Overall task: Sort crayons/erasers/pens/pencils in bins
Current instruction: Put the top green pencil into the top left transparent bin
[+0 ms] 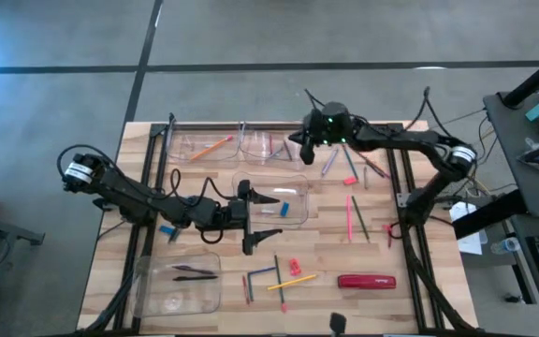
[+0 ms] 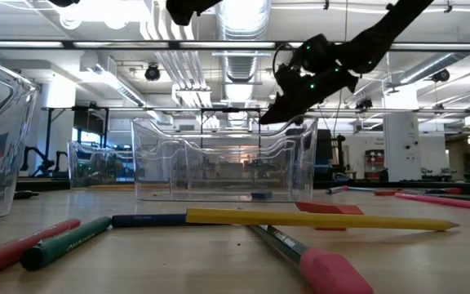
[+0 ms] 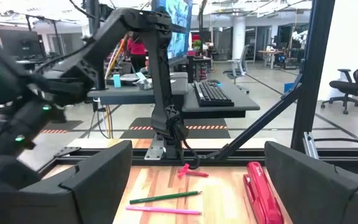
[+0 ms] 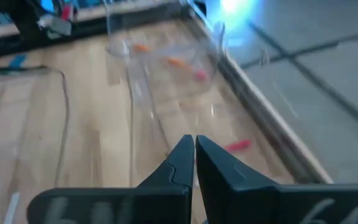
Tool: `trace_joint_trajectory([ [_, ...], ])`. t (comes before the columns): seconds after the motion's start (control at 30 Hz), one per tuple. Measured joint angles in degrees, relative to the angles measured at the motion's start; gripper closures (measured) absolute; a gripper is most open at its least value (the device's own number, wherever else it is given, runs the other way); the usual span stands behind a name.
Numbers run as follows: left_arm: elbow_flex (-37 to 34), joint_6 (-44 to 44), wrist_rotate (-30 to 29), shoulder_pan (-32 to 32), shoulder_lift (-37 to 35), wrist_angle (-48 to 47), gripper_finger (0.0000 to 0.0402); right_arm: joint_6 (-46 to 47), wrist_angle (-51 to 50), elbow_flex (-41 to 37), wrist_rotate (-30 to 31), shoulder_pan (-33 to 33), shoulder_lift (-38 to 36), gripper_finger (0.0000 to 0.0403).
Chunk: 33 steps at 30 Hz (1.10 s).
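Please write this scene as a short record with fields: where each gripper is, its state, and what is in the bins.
left gripper: open, empty, beside the centre bin
right gripper: shut, nothing seen in it, above the right end of the far right bin
far left bin: holds an orange pencil
centre bin: holds a small blue piece
near left bin: holds dark sticks
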Motion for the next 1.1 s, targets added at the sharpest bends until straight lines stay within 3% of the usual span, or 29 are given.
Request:
trace_joint_trajectory([
  [0.23, -0.1, 0.1, 0.0, 0.0, 0.0, -0.5, 0.0054, -2.7, -23.9, 9.9, -4.8, -0.3, 1.4, 0.039],
  [0.43, -0.1, 0.2, 0.0, 0.0, 0.0, -0.5, 0.0054, -6.7, -43.7, 12.7, -2.2, 2.4, -6.3, 0.039],
  [0.57, -0.1, 0.2, 0.0, 0.0, 0.0, -0.5, 0.0054, -4.7, -50.4, 8.7, 2.1, 5.1, -14.8, 0.039],
  [0.9, -0.1, -0.2, 0.0, 0.2, 0.1, -0.3, 0.0054, 6.6, -55.7, -9.5, 2.4, 9.6, -37.0, 0.039],
  [1.1, -0.1, -0.3, 0.0, 0.2, 0.3, -0.3, 0.0054, 10.5, -56.8, -16.8, 2.3, 9.8, -43.8, 0.0358],
])
